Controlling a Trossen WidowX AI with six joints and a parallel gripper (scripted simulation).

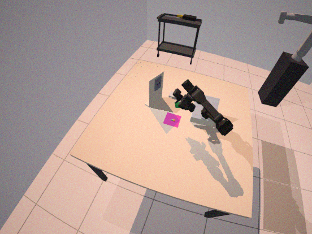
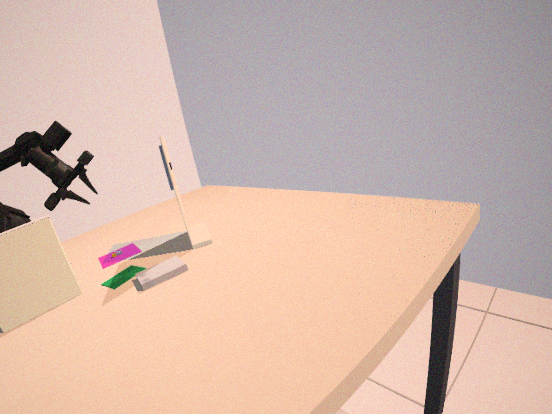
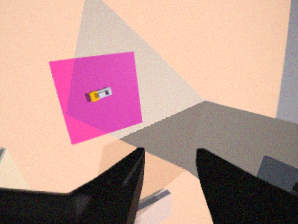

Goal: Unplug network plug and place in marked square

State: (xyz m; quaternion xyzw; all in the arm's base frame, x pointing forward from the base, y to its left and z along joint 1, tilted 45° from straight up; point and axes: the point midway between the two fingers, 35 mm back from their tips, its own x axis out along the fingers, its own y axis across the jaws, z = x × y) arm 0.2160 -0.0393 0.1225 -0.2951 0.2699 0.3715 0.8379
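The plug (image 1: 172, 120) (image 2: 116, 254) (image 3: 100, 94), small, with a yellow end and a pale end, lies on the magenta square (image 1: 176, 124) (image 2: 131, 248) (image 3: 125, 62) on the table, inside its edges. The upright panel (image 1: 155, 97) (image 3: 230, 135) bears a dark blue socket plate (image 1: 157, 83) (image 2: 166, 167) (image 3: 275, 170). My gripper (image 2: 93, 198) (image 3: 170, 154) is partly open, with nothing between its fingers. It is raised above the table, on the socket side of the panel and clear of plug and panel. In the top view its fingertips are hidden.
A green patch (image 1: 177, 104) (image 2: 122, 277) lies beside the magenta square. A pale grey block (image 2: 165, 272) (image 3: 157, 207) lies near it. A cream board (image 2: 37, 275) stands near the arm. Shadows of panel and arm fall across the table. A cart (image 1: 176, 49) stands beyond the table.
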